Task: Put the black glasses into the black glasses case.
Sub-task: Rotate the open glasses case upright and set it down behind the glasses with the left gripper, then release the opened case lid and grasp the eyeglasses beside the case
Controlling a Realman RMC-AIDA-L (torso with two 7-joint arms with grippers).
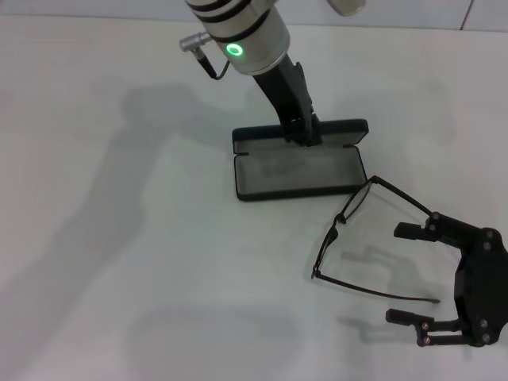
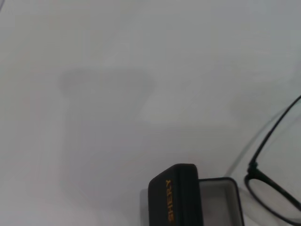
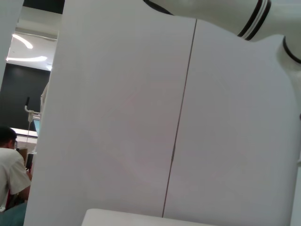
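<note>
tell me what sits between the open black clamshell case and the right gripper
In the head view, the thin black wire-framed glasses lie unfolded on the white table, between the black glasses case and the open right gripper.

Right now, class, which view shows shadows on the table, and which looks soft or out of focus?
Head view: soft grey arm shadows on the white table, fainter ones under the black glasses. Left wrist view: the black glasses case sits close and sharp. Right wrist view: mostly a wall panel.
</note>
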